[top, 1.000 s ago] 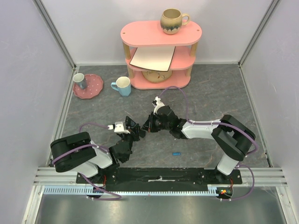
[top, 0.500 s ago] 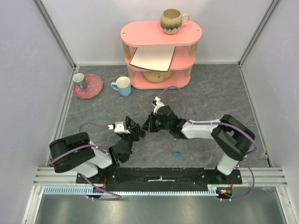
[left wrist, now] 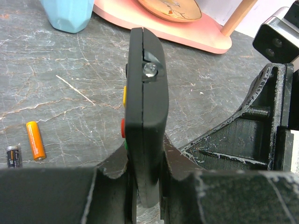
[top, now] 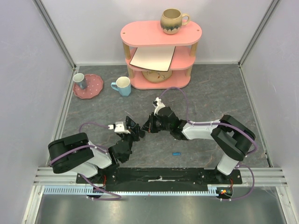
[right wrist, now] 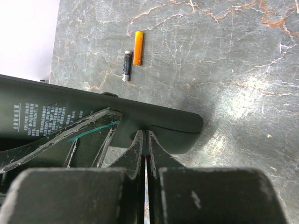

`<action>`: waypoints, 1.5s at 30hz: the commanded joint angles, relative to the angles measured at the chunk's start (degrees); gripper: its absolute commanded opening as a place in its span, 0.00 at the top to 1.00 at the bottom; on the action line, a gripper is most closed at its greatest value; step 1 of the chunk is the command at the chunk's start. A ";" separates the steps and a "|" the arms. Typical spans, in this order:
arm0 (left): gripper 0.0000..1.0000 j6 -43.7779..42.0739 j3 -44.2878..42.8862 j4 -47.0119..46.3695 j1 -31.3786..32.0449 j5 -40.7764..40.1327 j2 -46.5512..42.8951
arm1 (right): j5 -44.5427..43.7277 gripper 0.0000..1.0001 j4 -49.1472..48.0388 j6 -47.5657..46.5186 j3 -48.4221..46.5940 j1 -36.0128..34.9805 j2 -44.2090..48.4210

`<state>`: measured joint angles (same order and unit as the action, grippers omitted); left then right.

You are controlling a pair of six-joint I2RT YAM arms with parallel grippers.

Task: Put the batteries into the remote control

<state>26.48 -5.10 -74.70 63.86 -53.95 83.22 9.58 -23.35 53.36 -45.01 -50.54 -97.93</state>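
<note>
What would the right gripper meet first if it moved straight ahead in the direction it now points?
The remote control, almost at once. In the right wrist view, the shut tips of the right gripper sit at its near edge. They appear to touch it, though depth is unclear.

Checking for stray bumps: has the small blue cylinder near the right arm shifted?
No. The blue cylinder sits in the same spot ahead of the base plate.

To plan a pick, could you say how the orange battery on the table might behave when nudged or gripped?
The orange battery is a thin cylinder lying on its side, so a nudge would probably roll it. Small and smooth, it may slip when pinched.
</note>
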 commanded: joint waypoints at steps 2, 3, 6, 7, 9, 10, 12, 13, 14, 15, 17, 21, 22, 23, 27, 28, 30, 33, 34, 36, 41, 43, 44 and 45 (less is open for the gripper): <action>0.98 -2.92 -1.05 -1.59 1.27 0.43 -1.39 | -3.96 1.00 16.67 -3.62 4.76 -1.14 -4.64; 0.98 -3.01 -0.96 -1.59 1.27 0.52 -1.31 | -4.05 1.00 16.67 -3.53 4.93 -1.14 -4.64; 0.98 -3.10 -0.96 -1.42 1.27 0.34 -1.66 | -4.14 1.00 16.67 -3.62 5.37 -1.14 -4.55; 0.98 -3.10 -0.96 -1.33 1.27 0.17 -1.57 | -4.22 1.00 16.67 -3.62 5.55 -1.14 -4.38; 0.98 -3.10 -0.96 -1.42 1.27 0.08 -1.66 | -4.40 1.00 16.67 -3.62 5.99 -1.05 -4.29; 0.98 -3.19 -0.87 -1.33 1.27 0.16 -1.74 | -4.49 1.00 16.67 -3.62 6.34 -1.13 -4.11; 0.98 -3.19 -0.87 -1.33 1.27 0.08 -1.75 | -4.66 1.00 16.67 -3.53 6.61 -1.05 -3.85; 0.98 -3.19 -0.87 -1.24 1.27 0.08 -1.83 | -4.75 1.00 16.67 -3.53 6.87 -1.05 -3.67; 0.98 -3.19 -0.87 -1.24 1.27 0.08 -1.83 | -4.75 1.00 16.67 -3.53 6.96 -1.05 -3.58; 0.98 -3.19 -0.87 -1.15 1.36 0.08 -1.83 | -4.84 1.00 16.67 -3.53 7.04 -0.87 -3.50; 0.98 -3.19 -0.87 -1.15 1.27 0.08 -1.92 | -4.93 1.00 16.67 -3.53 7.13 -0.87 -3.41; 0.98 -3.28 -0.79 -0.80 1.27 -0.01 -2.53 | -4.93 1.00 16.76 -3.44 7.31 -0.78 -3.06; 0.98 -3.28 -0.79 -0.63 1.27 -0.10 -2.71 | -5.19 1.00 16.76 -3.53 7.57 -0.78 -2.97; 0.98 -3.19 -0.79 -0.45 1.27 -0.10 -2.71 | -5.19 1.00 16.76 -3.53 7.57 -0.70 -2.79; 0.98 -2.66 -0.44 -0.01 1.36 -0.01 -3.32 | -6.41 1.00 15.80 -3.18 8.88 -0.70 0.01; 0.98 -2.23 -0.26 -0.01 1.36 0.08 -3.41 | -6.68 1.00 15.45 -2.83 9.07 -0.61 0.80; 0.98 -1.52 0.09 -0.01 1.27 0.16 -3.77 | -6.86 0.95 14.05 -2.30 10.03 -0.52 3.61; 0.98 0.06 0.71 0.34 1.27 0.69 -4.47 | -6.07 0.73 10.36 -1.25 11.52 -0.43 7.57; 0.98 1.02 1.06 0.34 1.36 0.87 -4.56 | -5.20 0.67 9.39 -1.07 11.79 -0.35 8.45; 0.98 1.73 1.32 0.34 1.27 0.95 -4.65 | -3.88 0.49 4.67 0.51 13.10 -0.08 10.56; 0.98 2.70 1.76 0.69 1.27 1.13 -4.03 | -1.50 0.30 -1.95 3.15 12.68 0.45 11.54; 0.98 2.87 1.59 0.69 1.27 1.13 -4.03 | -1.59 0.29 -3.45 3.41 11.44 0.53 11.01; 0.98 2.88 1.59 0.69 1.27 1.22 -4.03 | -1.59 0.29 -3.71 3.50 11.01 0.62 10.31; 0.98 2.88 1.50 0.78 1.27 1.22 -3.86 | -0.98 0.29 -4.93 3.68 10.30 0.62 9.87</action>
<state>27.55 -3.73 -72.34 64.75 -51.88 79.48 7.46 -22.13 55.61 -31.83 -50.24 -87.61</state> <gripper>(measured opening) 0.223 0.705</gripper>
